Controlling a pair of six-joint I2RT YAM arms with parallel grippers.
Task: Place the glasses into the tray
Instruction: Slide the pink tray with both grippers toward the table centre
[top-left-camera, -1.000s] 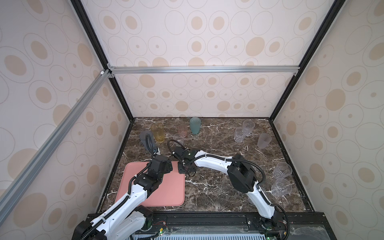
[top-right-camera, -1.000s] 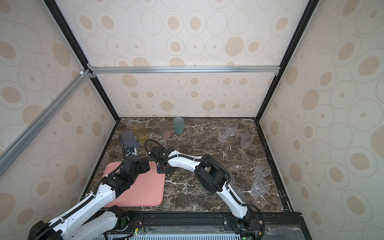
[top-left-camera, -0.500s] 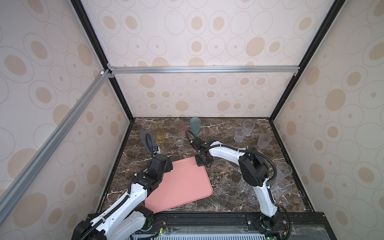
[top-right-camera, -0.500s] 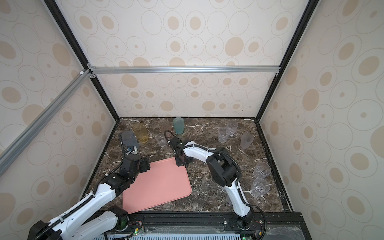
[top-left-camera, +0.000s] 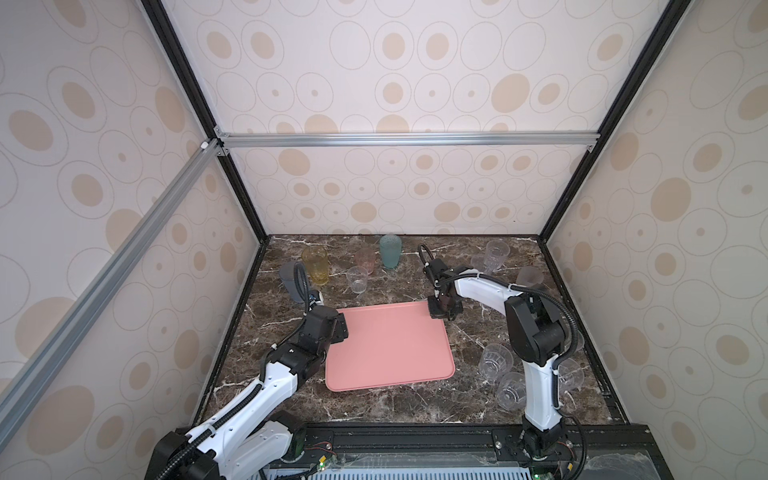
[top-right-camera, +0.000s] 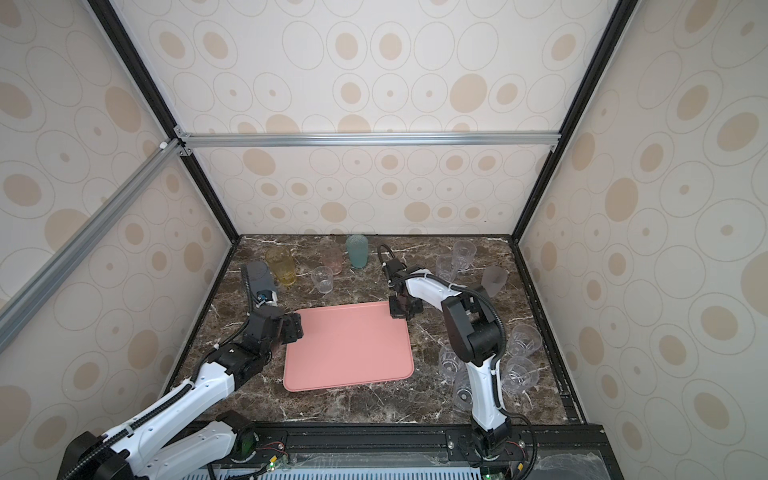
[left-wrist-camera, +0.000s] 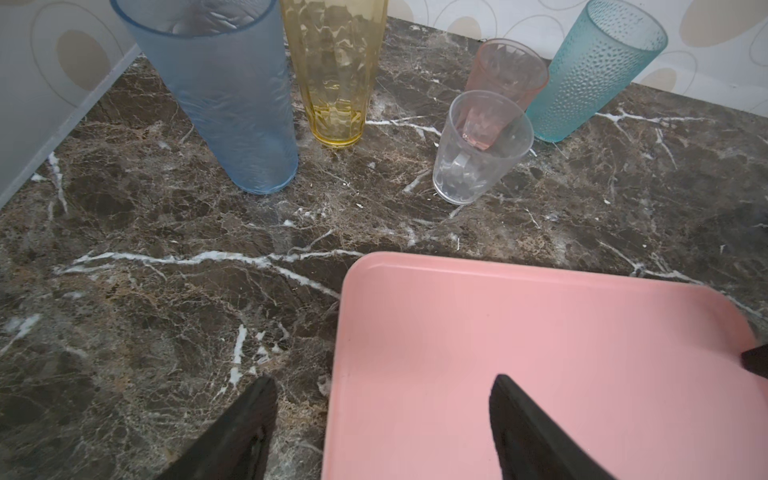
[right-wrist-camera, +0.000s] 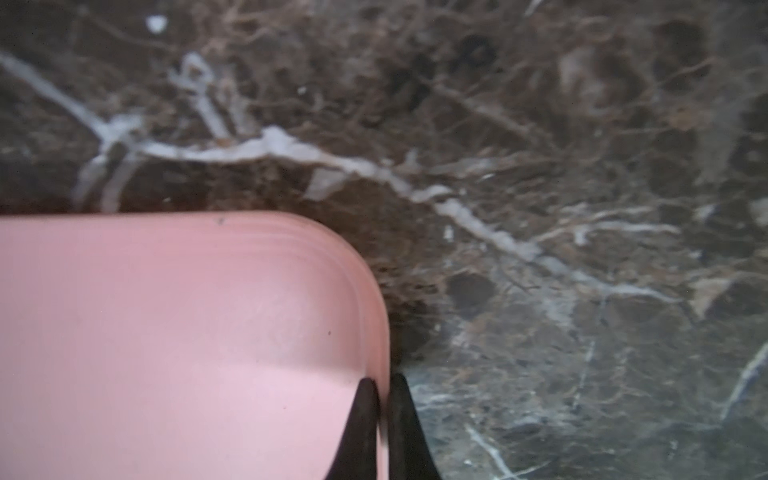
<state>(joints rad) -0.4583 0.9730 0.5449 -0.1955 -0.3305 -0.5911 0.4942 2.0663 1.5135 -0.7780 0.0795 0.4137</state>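
**Table.** A dark brown marble-patterned table (top-left-camera: 374, 409) fills the floor of the enclosure and carries everything described.

**Tray.** A flat salmon-pink rectangular tray with rounded corners and a low rim (top-left-camera: 386, 353) (top-right-camera: 349, 349) is seen lying near the middle of the table, between the two arms.

**Arms.** The left arm (top-left-camera: 257, 395) is extended to the tray's far left corner. Its jaws are held wide apart, one over the table and one over the tray (left-wrist-camera: 561, 332). They touch neither. The right arm (top-left-camera: 482, 289) is reached across to the tray's far right corner, where its jaws are closed on the rim (right-wrist-camera: 376, 299).

**Tall glasses.** A grey-blue frosted tumbler (left-wrist-camera: 232, 104), an amber-yellow faceted tumbler (left-wrist-camera: 336, 70) and a teal dimpled tumbler (left-wrist-camera: 590, 70) are stood upright on the table beyond the tray, at the back left.

**Short glasses.** A shorter pink tumbler (left-wrist-camera: 505, 70) is placed just beside the teal one, with a small clear tumbler (left-wrist-camera: 478, 158) in front of it. Further clear tumblers are grouped at the back right (top-left-camera: 496, 253) and near the right arm's base (top-right-camera: 524, 338), partly hidden by that arm. All are on the table, outside the tray.
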